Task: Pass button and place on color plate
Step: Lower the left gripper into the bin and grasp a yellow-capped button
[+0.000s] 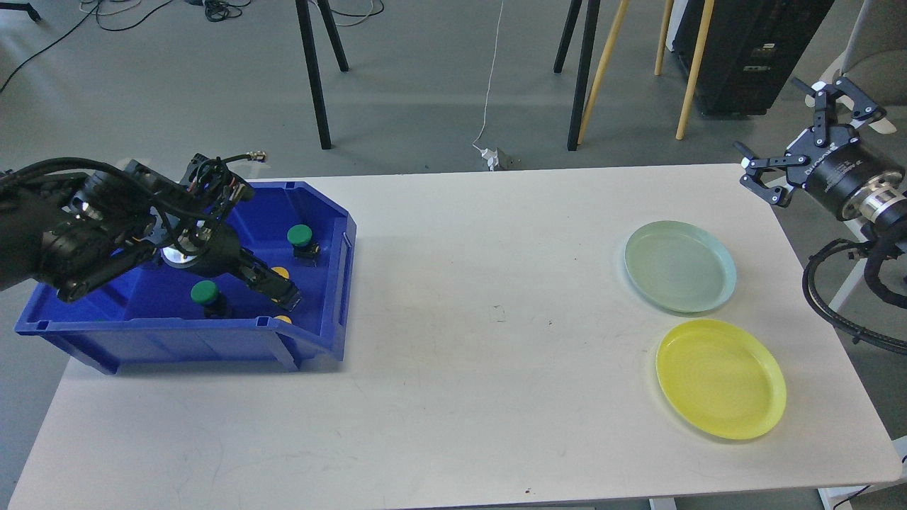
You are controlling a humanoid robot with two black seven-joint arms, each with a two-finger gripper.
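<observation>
A blue bin (333, 283) sat at the left end of the white worktop (460, 319). The left arm reached down into it, its pincer (280, 289) low among the buttons. Two green buttons showed clearly: one (300, 237) toward the bin's back right, one (205, 292) nearer the front. Two yellow buttons were mostly hidden, one (281, 272) behind the pincer's fingers, one (283, 319) cut off by the bin's front wall. Whether the left pincer was parted or had hold of anything could not be told; its fingers looked dark and bunched against the bin floor. The arm's wrist and cables covered much of the bin's left half.

At the right end lay a pale green plate (680, 265) and, nearer the front edge, a yellow plate (719, 379), just beside each other, both bare. The worktop's broad middle lay free between bin and plates.

The right pincer (808, 134) hung off the worktop's far right corner, above the floor, fingers spread wide, gripping nothing. Its arm was cut off by the frame's right edge.

Beyond the worktop stood black stand legs (315, 78), wooden legs (602, 71) and a white cable (489, 85) on the floor.
</observation>
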